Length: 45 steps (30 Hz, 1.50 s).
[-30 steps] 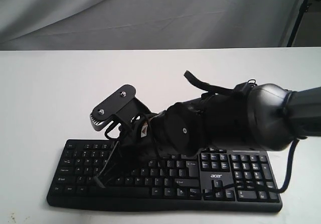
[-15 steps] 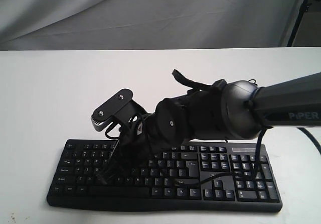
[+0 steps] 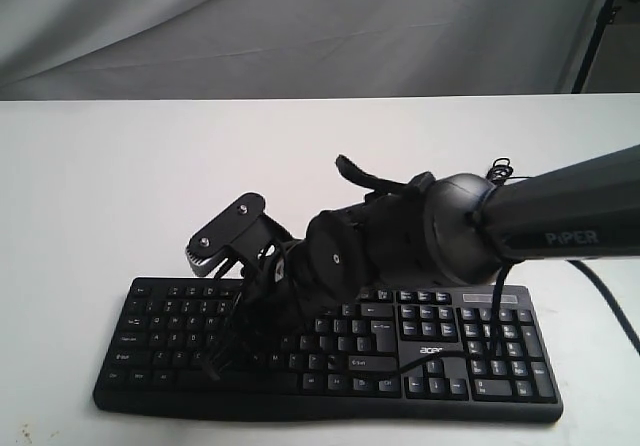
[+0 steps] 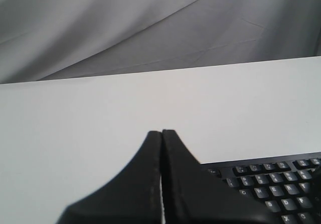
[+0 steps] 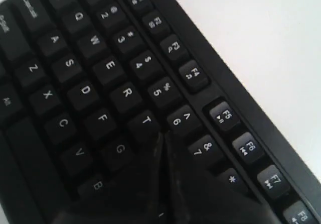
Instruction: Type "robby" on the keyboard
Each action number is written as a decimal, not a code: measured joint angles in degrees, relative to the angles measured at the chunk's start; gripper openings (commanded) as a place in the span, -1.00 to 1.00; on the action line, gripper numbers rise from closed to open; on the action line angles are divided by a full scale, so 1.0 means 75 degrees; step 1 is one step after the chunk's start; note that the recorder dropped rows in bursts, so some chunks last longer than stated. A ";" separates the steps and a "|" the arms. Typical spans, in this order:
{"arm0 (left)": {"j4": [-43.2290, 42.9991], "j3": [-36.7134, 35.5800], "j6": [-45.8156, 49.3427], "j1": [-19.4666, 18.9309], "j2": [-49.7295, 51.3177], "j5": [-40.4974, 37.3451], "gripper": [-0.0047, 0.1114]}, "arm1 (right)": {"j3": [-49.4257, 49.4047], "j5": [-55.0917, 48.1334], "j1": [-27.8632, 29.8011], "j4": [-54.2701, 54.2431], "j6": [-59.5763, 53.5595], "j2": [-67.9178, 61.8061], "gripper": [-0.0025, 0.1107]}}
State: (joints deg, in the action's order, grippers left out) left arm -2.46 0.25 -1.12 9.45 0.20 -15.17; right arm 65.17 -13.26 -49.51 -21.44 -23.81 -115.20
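1. Exterior view.
   - The black keyboard is laid flat along the near edge of the white desk, about midway between the left and right edges.
   - Its number pad is turned toward the right edge.
   - The right arm is stretched in from the right edge and bent low over the keys.
   - The right gripper is pointed down at the letter keys on the keyboard's left half. Its fingers are seen as one thin dark line.
   - A grey cloth is hung behind the far edge.
   - The left gripper is not seen here.

2. Left wrist view.
   - The left gripper is held above bare desk, fingers pressed together with only a hairline seam between them and nothing pinched.
   - One corner of the keyboard is seen just beside it.
   - The cloth is seen beyond the far edge.

3. Right wrist view.
   - The right gripper is closed to a single point, with nothing gripped.
   - That point is placed among the keys of the keyboard, between T and 6.
   - The keys just behind the tip are covered by the fingers.
   - Whether a key is touched cannot be told.
   - White desk is seen past the function row.
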 measured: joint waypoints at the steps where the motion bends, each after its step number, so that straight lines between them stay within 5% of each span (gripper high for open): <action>1: 0.0000 0.0000 0.0000 0.0000 0.0000 0.0000 -0.92 | 0.0000 0.0042 0.0000 0.0000 0.0000 -0.0085 -0.96; 16: 0.0000 0.0000 0.0000 0.0000 0.0000 0.0000 -0.92 | -0.0145 0.0084 0.0000 0.0096 0.0044 0.0876 -0.96; 32: 0.0000 0.0000 0.0000 0.0000 0.0000 0.0000 -0.92 | -0.4963 0.2274 0.0607 -0.0219 0.0257 0.6970 -0.96; 45: 0.0000 0.0000 0.0000 0.0000 0.0000 0.0000 -0.92 | -0.5793 0.3374 0.0607 -0.0915 0.0276 0.7700 -0.96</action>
State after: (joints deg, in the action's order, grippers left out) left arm -2.46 0.25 -1.12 9.45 0.20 -15.17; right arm 21.72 12.04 -44.95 -28.30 -21.75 -57.45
